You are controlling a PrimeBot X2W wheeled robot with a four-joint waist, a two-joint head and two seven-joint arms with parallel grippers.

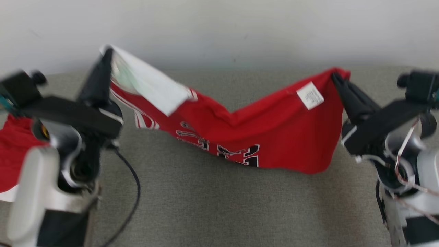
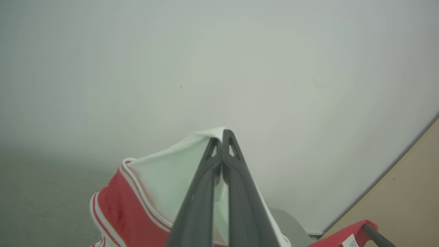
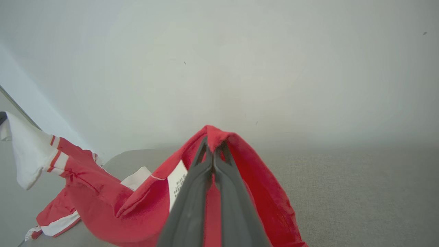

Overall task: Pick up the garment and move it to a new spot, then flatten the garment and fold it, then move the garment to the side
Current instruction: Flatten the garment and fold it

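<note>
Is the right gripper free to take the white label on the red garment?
Probably not: the right gripper is shut on the garment, at its red edge. The label sits close by, yet letting go would drop that corner.

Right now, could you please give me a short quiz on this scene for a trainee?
1. True or false: the left gripper and the right gripper are both shut on the garment.
2. The left gripper pinches a part of which colour? A white, B black, C blue.
3. Fill in: the label lies near the ___ gripper.
Key: 1 true; 2 A; 3 right.
</note>
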